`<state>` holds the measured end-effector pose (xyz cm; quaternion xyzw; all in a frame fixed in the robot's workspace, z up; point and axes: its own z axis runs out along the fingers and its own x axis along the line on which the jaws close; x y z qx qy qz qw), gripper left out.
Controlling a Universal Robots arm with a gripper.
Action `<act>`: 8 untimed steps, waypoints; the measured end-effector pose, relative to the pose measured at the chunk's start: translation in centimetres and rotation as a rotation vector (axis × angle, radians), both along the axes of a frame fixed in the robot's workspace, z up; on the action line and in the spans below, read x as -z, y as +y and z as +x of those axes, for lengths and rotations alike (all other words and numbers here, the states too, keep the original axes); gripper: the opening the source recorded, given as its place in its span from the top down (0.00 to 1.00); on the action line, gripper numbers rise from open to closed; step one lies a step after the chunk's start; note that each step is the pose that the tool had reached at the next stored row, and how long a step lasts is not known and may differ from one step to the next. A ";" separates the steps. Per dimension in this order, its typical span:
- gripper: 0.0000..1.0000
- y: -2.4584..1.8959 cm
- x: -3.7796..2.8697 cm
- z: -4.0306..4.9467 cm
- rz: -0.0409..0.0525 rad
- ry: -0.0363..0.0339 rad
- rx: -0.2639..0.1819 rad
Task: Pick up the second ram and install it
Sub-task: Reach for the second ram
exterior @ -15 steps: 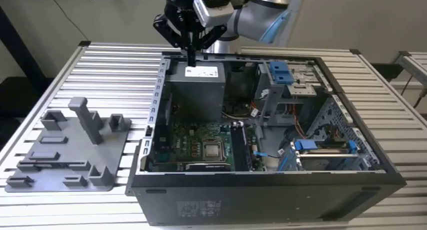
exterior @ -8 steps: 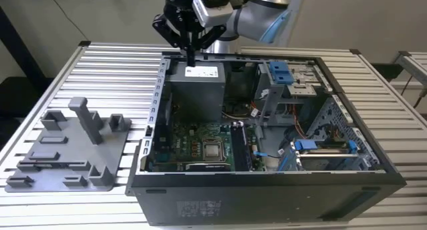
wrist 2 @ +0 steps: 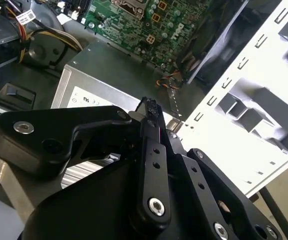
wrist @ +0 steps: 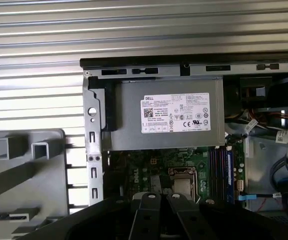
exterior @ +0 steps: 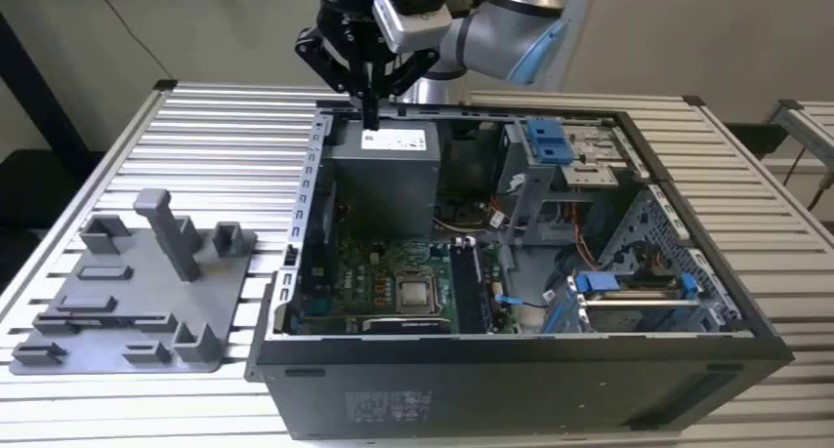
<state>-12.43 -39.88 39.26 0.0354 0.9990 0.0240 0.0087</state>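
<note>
The gripper (exterior: 371, 122) hung nose-down over the back corner of the open computer case (exterior: 521, 389), its tips just above the labelled top of the power supply (exterior: 381, 175). In the second wrist view its fingers (wrist 2: 154, 145) were drawn together into one narrow point, and I could make out no stick pinched between them. The second ram could not be singled out with certainty. The likeliest place, by my judgement, was the slot bank (exterior: 467, 284) beside the processor socket (exterior: 417, 294), where narrow dark strips stood side by side; whether one of them was the second ram I could not tell. That bank lay past the power supply, lower in the case and toward the exterior view's near edge and right. Its long axis ran from the power supply toward the near wall of the case. The grey fixture tray (exterior: 78, 355), with its blocks and posts, sat outside the case on the slatted table (exterior: 222, 126), well apart from the gripper toward the exterior view's left. The arm (exterior: 502, 23) reached in from behind the case, its wrist bent so that the fingers pointed straight down, clear of the case wall and apart from both tray and slots.
</note>
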 end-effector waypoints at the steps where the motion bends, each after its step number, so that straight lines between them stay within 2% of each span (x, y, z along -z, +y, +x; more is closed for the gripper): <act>1: 0.89 0.00 0.00 0.00 0.0000 0.0000 0.000; 8: 0.89 0.01 0.00 -0.01 0.0000 0.0000 0.000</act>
